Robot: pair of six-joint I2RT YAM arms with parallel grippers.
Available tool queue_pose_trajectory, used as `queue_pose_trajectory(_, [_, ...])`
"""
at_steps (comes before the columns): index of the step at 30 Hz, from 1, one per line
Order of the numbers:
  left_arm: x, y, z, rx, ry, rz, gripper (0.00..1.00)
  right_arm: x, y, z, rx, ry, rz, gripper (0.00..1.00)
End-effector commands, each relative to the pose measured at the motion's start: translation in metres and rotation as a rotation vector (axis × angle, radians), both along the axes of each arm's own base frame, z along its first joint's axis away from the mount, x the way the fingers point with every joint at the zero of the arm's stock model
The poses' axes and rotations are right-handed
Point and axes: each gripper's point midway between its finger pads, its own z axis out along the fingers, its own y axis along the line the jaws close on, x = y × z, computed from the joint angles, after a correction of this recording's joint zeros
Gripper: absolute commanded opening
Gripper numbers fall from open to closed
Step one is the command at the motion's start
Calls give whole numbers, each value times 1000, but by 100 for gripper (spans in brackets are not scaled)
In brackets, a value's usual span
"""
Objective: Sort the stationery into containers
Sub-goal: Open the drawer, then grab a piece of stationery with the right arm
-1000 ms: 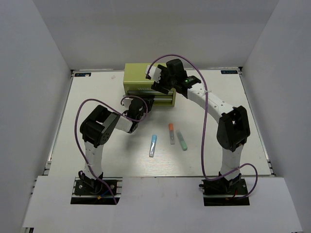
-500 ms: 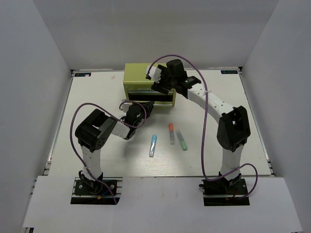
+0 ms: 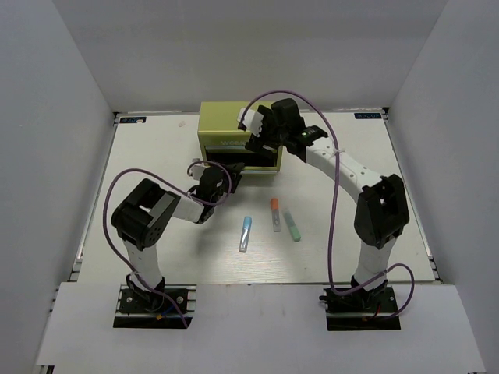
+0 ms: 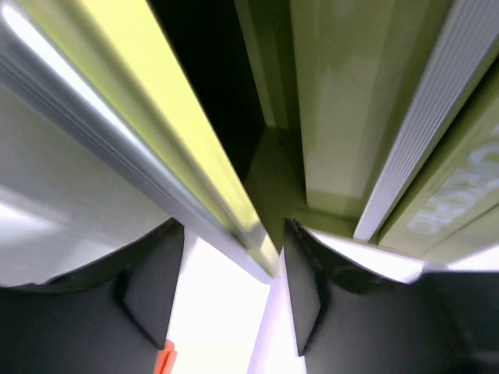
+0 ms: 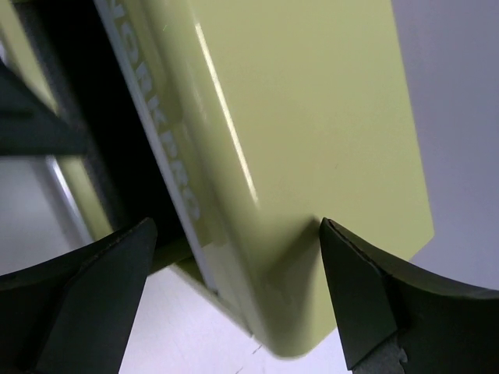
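Note:
The yellow-green tool chest (image 3: 222, 121) stands at the back of the table, and its lower drawer (image 4: 183, 109) is pulled out a little, leaving a dark gap behind its front. My left gripper (image 3: 214, 181) (image 4: 231, 249) is open near the middle of that drawer's silver handle (image 4: 117, 148). My right gripper (image 3: 262, 139) (image 5: 236, 234) is open wide, straddling the chest's top front corner (image 5: 312, 156). A light blue pen (image 3: 245, 232), an orange-capped pen (image 3: 275, 213) and a mint green pen (image 3: 291, 226) lie on the table.
White walls enclose the table on three sides. Purple cables (image 3: 331, 195) loop over both arms. The three pens lie between the two arm bases, in front of the chest.
My left gripper has drawn back toward the near left and its jaws have spread off the handle. The right gripper's jaws have widened over the chest. The pens have not moved.

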Motion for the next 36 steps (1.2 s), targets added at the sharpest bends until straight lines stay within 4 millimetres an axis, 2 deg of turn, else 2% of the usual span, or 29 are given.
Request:
queue_pose_trajectory(1, [4,18,12,85,-13,20,66,-27,-18,5,21,74,-23,90])
queue_pose_trajectory(2, [3,18,16,91,-19,17,69,-34,-22,19,46,54,-18,90])
queue_pose_trajectory(3, [3,18,22,85,-30,18,70,-40,-23,14,42,64,-16,90])
queue_pose_trajectory(4, [4,21,26,91,-35,13,74,-50,-27,28,69,48,-10,90])
queue_pose_trajectory(5, [3,19,25,99,-38,0,74,-54,-31,31,80,45,-13,90])
queue_pose_trajectory(6, [2,20,28,99,-38,0,74,-63,-34,24,76,59,-7,90])
queue_pose_trajectory(7, [-1,18,23,128,-31,-26,74,-69,-38,37,98,33,-4,90])
queue_pose_trajectory(8, [-5,16,25,131,-31,-51,75,-76,-40,36,109,40,1,90])
queue_pose_trajectory(9, [-7,14,26,142,-32,-69,75,-90,-46,23,105,63,9,90])
queue_pose_trajectory(10, [-12,13,25,157,-18,-92,75,-99,-49,32,130,49,20,90])
queue_pose_trajectory(11, [-18,9,22,175,-8,-138,75,-108,-53,17,140,101,-8,90])
queue_pose_trajectory(12, [-21,7,24,189,-7,-165,75,-113,-60,32,177,67,-36,90])
queue_pose_trajectory(14, [-37,3,20,251,10,-266,75,-130,-70,-3,160,161,-61,90])
queue_pose_trajectory(15, [-44,2,19,277,14,-304,75,-138,-75,-6,175,184,-77,84])
queue_pose_trajectory(16, [-53,-2,17,307,17,-347,76,-154,-80,-27,180,256,-68,74])
queue_pose_trajectory(17, [-65,4,4,357,65,-381,76,-161,-84,-34,181,284,-70,46])
queue_pose_trajectory(18, [-77,5,6,412,42,-431,76,-170,-85,-37,210,324,-71,35])
queue_pose_trajectory(19, [-84,10,3,437,54,-444,76,-187,-88,-54,207,387,-61,28])
queue_pose_trajectory(20, [-95,15,-3,456,76,-469,76,-194,-90,-59,213,415,-64,21])
queue_pose_trajectory(21, [-109,21,-13,484,96,-502,76,-201,-90,-65,225,461,-79,21])
queue_pose_trajectory(22, [-112,27,-5,490,76,-504,76,-209,-93,-78,222,521,-105,20])
queue_pose_trajectory(24, [-130,34,-11,554,86,-580,76,-219,-99,-95,222,602,-152,20])
queue_pose_trajectory(26, [-138,40,-8,622,68,-608,76,-232,-105,-114,208,694,-203,20])
queue_pose_trajectory(28, [-146,47,-11,683,64,-652,76,-240,-106,-124,206,766,-251,24])
queue_pose_trajectory(29, [-146,47,-3,692,32,-653,76,-244,-108,-130,198,795,-271,28])
queue_pose_trajectory(32, [-151,54,-3,763,7,-699,76,-244,-106,-141,201,842,-319,38])
queue_pose_trajectory(33, [-150,54,3,776,-12,-704,76,-245,-106,-146,194,859,-328,45])
queue_pose_trajectory(36, [-155,56,5,835,-9,-758,76,-239,-105,-159,183,863,-381,52])
